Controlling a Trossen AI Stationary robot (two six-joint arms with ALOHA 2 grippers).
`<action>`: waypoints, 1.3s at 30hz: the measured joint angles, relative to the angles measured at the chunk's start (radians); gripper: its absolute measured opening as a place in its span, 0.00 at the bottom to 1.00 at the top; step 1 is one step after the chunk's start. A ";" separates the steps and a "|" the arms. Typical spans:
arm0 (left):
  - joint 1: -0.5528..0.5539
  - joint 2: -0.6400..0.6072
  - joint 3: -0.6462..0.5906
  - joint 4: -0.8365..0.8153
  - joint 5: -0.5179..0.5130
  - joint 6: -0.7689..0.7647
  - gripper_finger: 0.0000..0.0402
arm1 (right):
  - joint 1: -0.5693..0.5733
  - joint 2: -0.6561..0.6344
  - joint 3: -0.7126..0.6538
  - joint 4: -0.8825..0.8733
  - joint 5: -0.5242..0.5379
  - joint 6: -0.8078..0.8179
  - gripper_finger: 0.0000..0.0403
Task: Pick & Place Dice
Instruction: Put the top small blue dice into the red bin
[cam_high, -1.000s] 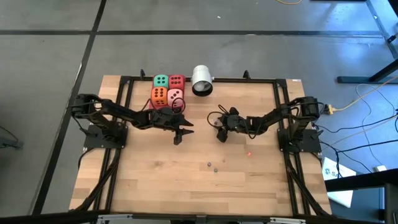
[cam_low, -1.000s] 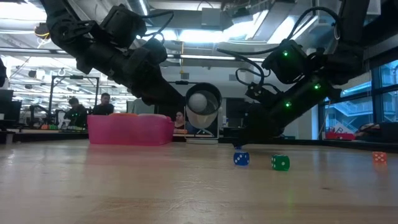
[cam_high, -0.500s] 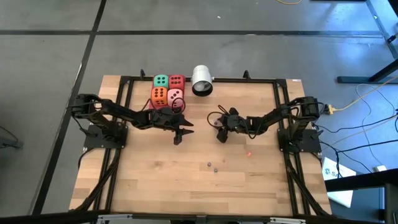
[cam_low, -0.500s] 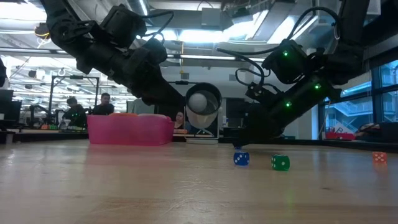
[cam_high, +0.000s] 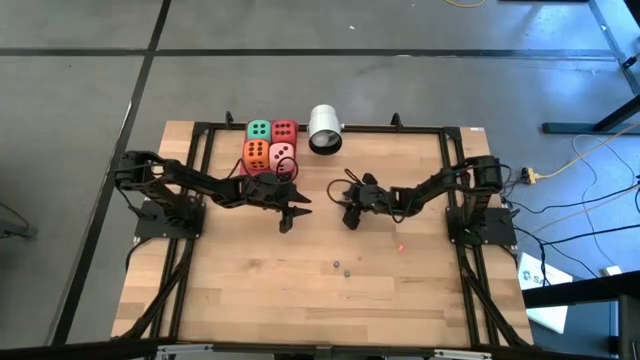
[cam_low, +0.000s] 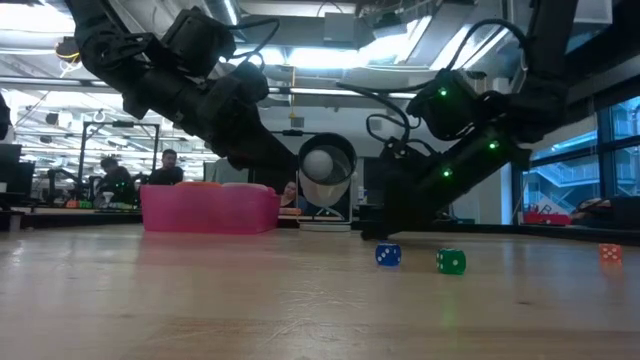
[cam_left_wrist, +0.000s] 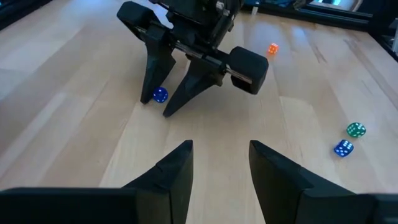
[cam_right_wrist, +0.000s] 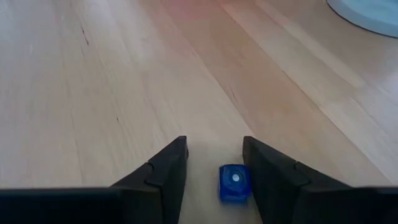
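Note:
The dice sit in a pink tray (cam_low: 210, 210) at the table's far edge: green (cam_high: 259, 129), red (cam_high: 284, 129), orange (cam_high: 256, 153) and pink (cam_high: 282, 153). No gripper touches them. My left gripper (cam_high: 288, 218) (cam_left_wrist: 221, 155) hovers open over mid-table, just near of the dice. My right gripper (cam_high: 349, 217) (cam_right_wrist: 214, 168) (cam_left_wrist: 157, 106) is open with its tips down at the wood, facing the left one. A tiny blue cube with pips (cam_right_wrist: 234, 182) (cam_left_wrist: 160, 94) lies on the table between its fingers. My right gripper's open fingers slant down onto the table on either side of the tiny blue cube (cam_right_wrist: 234, 182). The cube lies flat on the wood close to one finger (cam_right_wrist: 267, 177). Whether that finger touches it I cannot tell.
A white cylinder (cam_high: 325, 128) lies on its side at the far edge, right of the dice. Nearer the front lie a tiny blue cube (cam_low: 388, 255) and a green one (cam_low: 451, 261), with a tiny orange one (cam_low: 609, 253) to the right. People sit in the room behind.
My right gripper has slid a little toward the table's left, closer to my left gripper, its arm reaching out lower. The dice and the loose tiny cubes have stayed where they were.

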 joint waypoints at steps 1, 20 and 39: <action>0.000 0.000 0.000 -0.001 0.000 -0.005 0.36 | 0.000 0.000 0.003 -0.003 -0.001 0.000 0.38; -0.001 0.000 0.000 -0.040 0.051 -0.009 0.37 | 0.002 -0.049 -0.025 -0.088 -0.074 0.026 0.38; -0.001 0.000 0.000 -0.044 0.051 -0.009 0.36 | 0.003 -0.094 -0.030 -0.169 -0.048 0.020 0.35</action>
